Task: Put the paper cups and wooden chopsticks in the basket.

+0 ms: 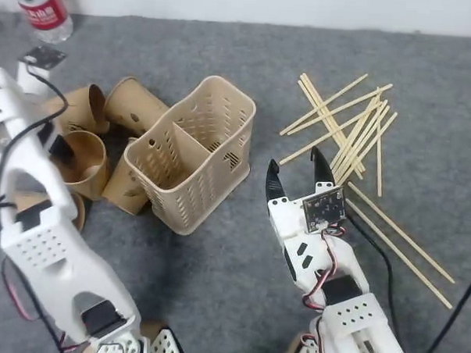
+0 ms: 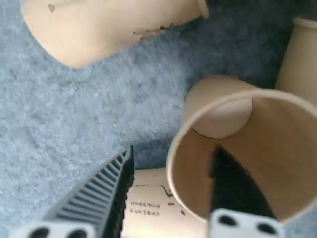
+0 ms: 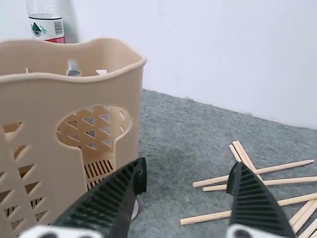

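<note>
Several brown paper cups [image 1: 83, 164] lie on their sides left of the beige two-compartment basket [image 1: 223, 106], one leaning on its wall. My left gripper [image 2: 173, 153] is open astride the rim of one cup [image 2: 257, 124], one finger [image 2: 233, 183] inside it and the other [image 2: 104, 198] outside. Another cup [image 2: 114, 25] lies just beyond. Wooden chopsticks [image 1: 355, 131] are scattered right of the basket. My right gripper [image 1: 295, 158] stands open between the basket and the chopsticks, holding nothing. Its wrist view has the basket wall [image 3: 74, 99] close by and chopsticks [image 3: 257, 173] farther off.
A plastic bottle [image 1: 41, 8] with a red label stands at the far left corner. A white wall [image 3: 223, 49] runs behind the grey carpet. Two long chopsticks [image 1: 401, 238] lie apart near the right arm's cable. The left arm [image 1: 30, 214] hides part of a cup.
</note>
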Available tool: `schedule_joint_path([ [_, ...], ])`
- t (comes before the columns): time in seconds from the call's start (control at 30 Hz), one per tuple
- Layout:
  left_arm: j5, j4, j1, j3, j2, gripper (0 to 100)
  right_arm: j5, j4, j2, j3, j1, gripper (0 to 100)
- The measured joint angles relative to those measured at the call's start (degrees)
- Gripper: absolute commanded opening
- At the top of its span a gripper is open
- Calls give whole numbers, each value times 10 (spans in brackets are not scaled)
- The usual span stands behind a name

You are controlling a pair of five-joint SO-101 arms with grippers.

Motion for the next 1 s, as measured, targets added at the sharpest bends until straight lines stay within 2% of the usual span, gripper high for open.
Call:
schedule_joint_path([
  [0.13,2,4,2,-40,22,21,0,0,0,0,0,270],
  [0.4,2,7,2,-43,32,9,0,0,0,0,0,270],
  [0.9,-12,7,28,32,18,12,0,0,0,0,0,270],
  [1.0,23,7,28,32,17,14,0,0,0,0,0,270],
])
